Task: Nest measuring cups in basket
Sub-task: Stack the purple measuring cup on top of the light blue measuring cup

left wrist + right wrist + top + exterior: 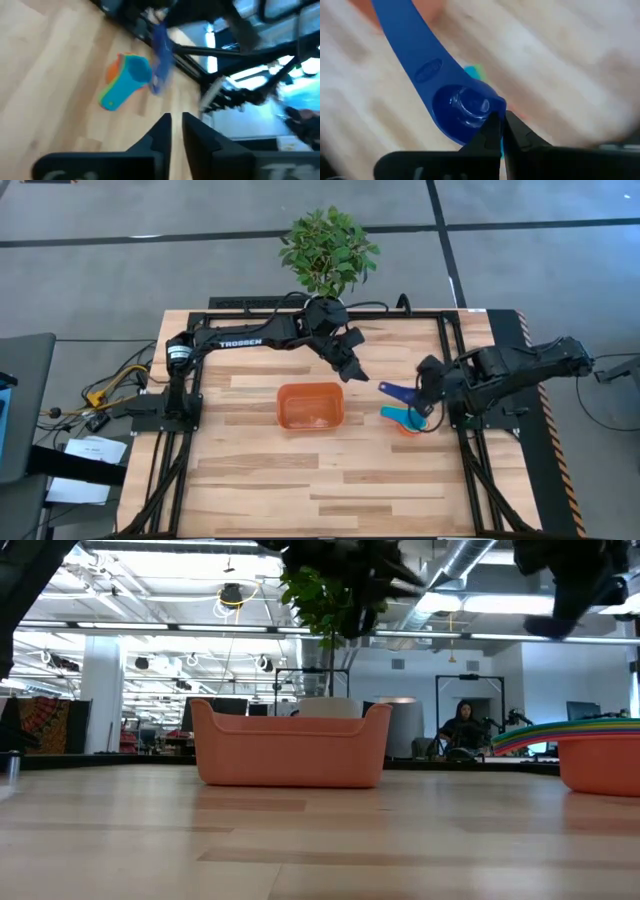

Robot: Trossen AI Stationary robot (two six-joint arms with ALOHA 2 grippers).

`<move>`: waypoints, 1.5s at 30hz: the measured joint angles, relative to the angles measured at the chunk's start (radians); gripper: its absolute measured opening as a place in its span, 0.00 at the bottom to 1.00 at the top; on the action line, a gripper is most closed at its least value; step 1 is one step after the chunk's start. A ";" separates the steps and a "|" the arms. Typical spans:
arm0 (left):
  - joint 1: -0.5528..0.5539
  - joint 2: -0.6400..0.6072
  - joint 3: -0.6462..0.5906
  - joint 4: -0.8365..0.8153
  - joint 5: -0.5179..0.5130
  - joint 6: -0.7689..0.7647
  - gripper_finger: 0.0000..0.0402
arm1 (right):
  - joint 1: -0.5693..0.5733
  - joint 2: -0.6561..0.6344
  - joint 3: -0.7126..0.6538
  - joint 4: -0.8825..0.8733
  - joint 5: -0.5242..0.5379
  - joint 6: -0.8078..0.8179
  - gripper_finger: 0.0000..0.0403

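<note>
The main risk is the grip itself. The right gripper (499,131) has the dark blue cup (465,107) pinched by the thin rim of its bowl only, with the long handle sticking out to one side. Held so near the edge, the cup could pivot or slip free during the carry and drop onto the table short of the basket (311,405). In my judgement a fast swing would make that more likely.

A second risk is the left arm. The left gripper (354,368) hangs over the table just beyond the basket's far right corner, close to the line the right arm would take towards the basket. The two could meet if both move at once.

The remaining cups sit as a nested stack (405,419) near the table's right edge, light blue uppermost with orange beneath. The lifted cup is just above and beside it, so a low pass could knock the stack.

End effectors: the right gripper's fingers are closed almost together on the dark blue cup's rim, and the cup is clear of the table, as the low view suggests. The left gripper's fingers (162,131) stand nearly together with a narrow gap and nothing between them.

The basket rests near the middle of the table, and no cup is visible in it from above.
</note>
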 joint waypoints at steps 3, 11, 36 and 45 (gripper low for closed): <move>0.002 0.000 0.000 -0.067 -0.028 0.038 0.15 | 0.001 -0.006 -0.018 0.001 -0.050 0.060 0.01; 0.001 0.000 0.000 -0.145 -0.090 0.086 0.28 | 0.045 -0.004 -0.153 0.044 -0.173 0.202 0.01; 0.000 0.000 0.000 -0.146 -0.104 0.112 0.29 | 0.073 -0.045 -0.340 0.232 -0.200 0.261 0.16; 0.000 0.000 0.000 -0.145 -0.101 0.112 0.29 | 0.072 -0.044 -0.340 0.209 -0.193 0.273 0.27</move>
